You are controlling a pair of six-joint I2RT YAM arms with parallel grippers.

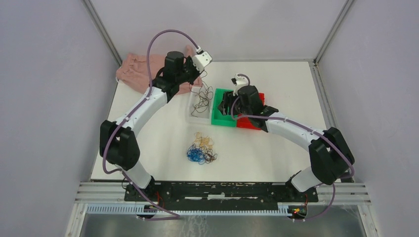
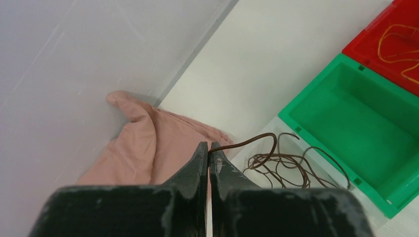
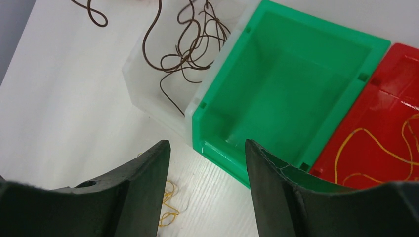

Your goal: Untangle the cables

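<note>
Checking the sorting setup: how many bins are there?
3, side by side: clear bin left, green bin middle, red bin right; none seem hidden.

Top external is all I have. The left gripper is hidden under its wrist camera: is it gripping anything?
Observer: Yes. The left gripper is shut on a brown cable, pinched at the fingertips.
Operator: Green bin? It's mostly covered from here.
Observer: The green bin is empty.
Operator: Red bin?
Observer: A yellow cable lies in the red bin.
</note>
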